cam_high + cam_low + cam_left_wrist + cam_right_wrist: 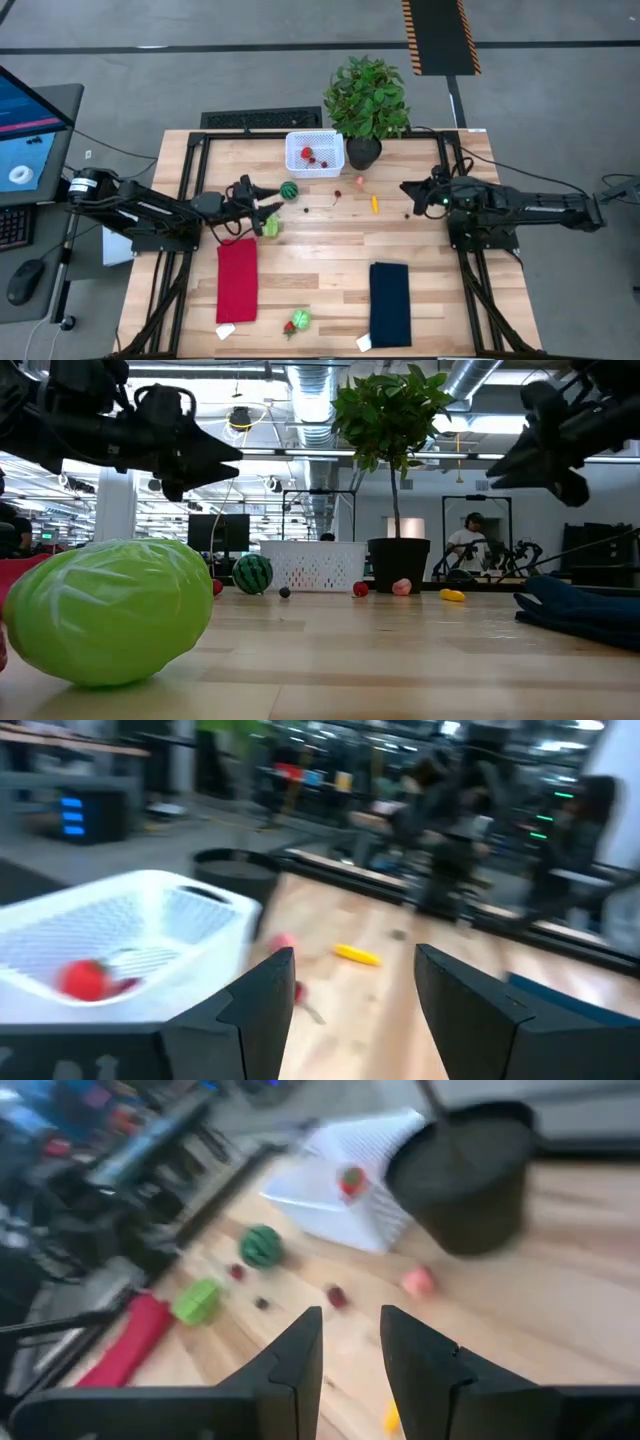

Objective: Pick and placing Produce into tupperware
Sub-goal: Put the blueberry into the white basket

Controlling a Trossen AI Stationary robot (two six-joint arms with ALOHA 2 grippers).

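A pale green cabbage-like toy (108,610) is lying nearest the low camera, just beside a red cloth (237,279). A dark blue cloth (390,303) is lying toward my right side, and a small green-and-red toy (297,321) is sitting near the front edge between the two cloths. The potted plant (367,100) is standing just beside the white basket (314,153), which is holding red pieces. The striped watermelon ball (289,190), a yellow piece (375,203), a pink piece (359,181) and small dark red pieces are lying scattered on the wooden tabletop (330,250) in front of the basket. A workshop with ceiling ducts and a person is showing beyond. My left jaws (268,196) are hanging apart near the watermelon ball, holding nothing. My right jaws (408,192) are hanging apart and empty near the yellow piece.
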